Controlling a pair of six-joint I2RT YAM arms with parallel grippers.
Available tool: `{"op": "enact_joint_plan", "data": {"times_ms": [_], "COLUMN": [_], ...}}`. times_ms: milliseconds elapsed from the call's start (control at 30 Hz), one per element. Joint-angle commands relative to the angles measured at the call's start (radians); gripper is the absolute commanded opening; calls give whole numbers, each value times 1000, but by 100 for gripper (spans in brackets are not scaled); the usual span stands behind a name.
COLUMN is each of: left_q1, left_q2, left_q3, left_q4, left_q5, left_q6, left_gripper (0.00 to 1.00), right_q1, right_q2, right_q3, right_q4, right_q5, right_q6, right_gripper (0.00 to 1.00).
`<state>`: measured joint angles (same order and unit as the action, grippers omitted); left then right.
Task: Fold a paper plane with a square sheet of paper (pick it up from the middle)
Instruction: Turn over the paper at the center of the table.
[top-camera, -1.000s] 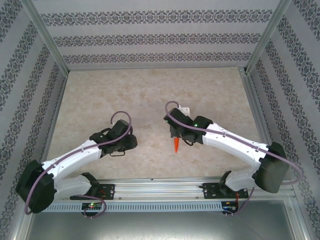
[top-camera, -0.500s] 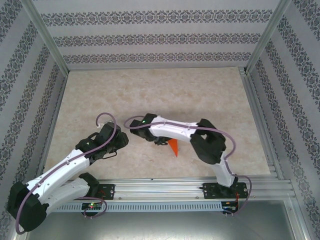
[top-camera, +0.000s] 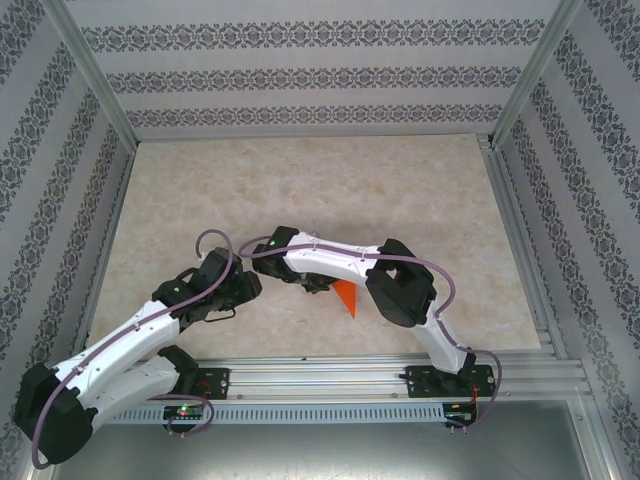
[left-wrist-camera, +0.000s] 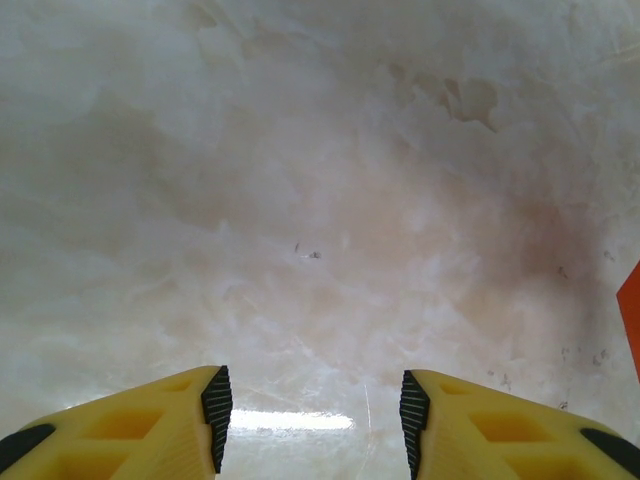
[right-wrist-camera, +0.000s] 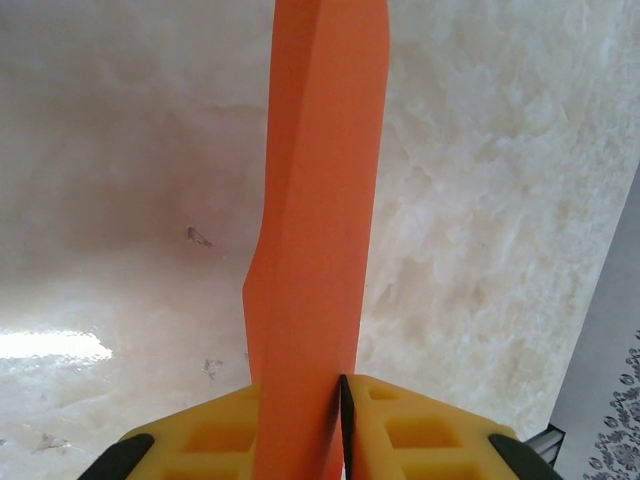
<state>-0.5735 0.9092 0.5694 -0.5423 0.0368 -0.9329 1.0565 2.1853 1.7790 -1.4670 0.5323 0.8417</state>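
The paper plane (right-wrist-camera: 320, 200) is a slim folded strip of bright orange-red paper with a lengthwise crease. It runs straight up from my right gripper (right-wrist-camera: 335, 400), whose yellow fingers are shut on its near end. From above it shows as an orange wedge (top-camera: 346, 298) low over the table, beside my right gripper (top-camera: 325, 288), whose arm reaches left across the middle. My left gripper (top-camera: 245, 290) sits just left of it, jaws open over bare table (left-wrist-camera: 310, 420) with nothing between them. An orange edge of the paper (left-wrist-camera: 632, 320) shows at the right of the left wrist view.
The marble-patterned tabletop (top-camera: 300, 180) stretches away behind both arms. Aluminium frame posts (top-camera: 95, 80) and patterned walls (top-camera: 320, 80) close it in on three sides. The metal rail (top-camera: 330, 375) carrying the arm bases runs along the near edge.
My right arm has turned and lowered its gripper, carrying the orange paper with it. My left arm has drawn back to the left and its jaws have widened.
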Motion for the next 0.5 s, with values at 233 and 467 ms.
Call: {"op": "enact_joint_plan", "data": {"times_ms": [233,467], "left_q1": [17,23], "left_q2": [107,120], "left_q3": [89,66], "left_q4": [30,57], "left_q5": [80,102], "left_q6": [33,41], "left_gripper": [52,52], "right_q1": [-1,-11], "right_q2": [-9,1], "right_q3": [25,60], "right_q4": [-53,-74], "right_q5": [-15,0], "right_q6": [7,2], "right_gripper": [20,22]}}
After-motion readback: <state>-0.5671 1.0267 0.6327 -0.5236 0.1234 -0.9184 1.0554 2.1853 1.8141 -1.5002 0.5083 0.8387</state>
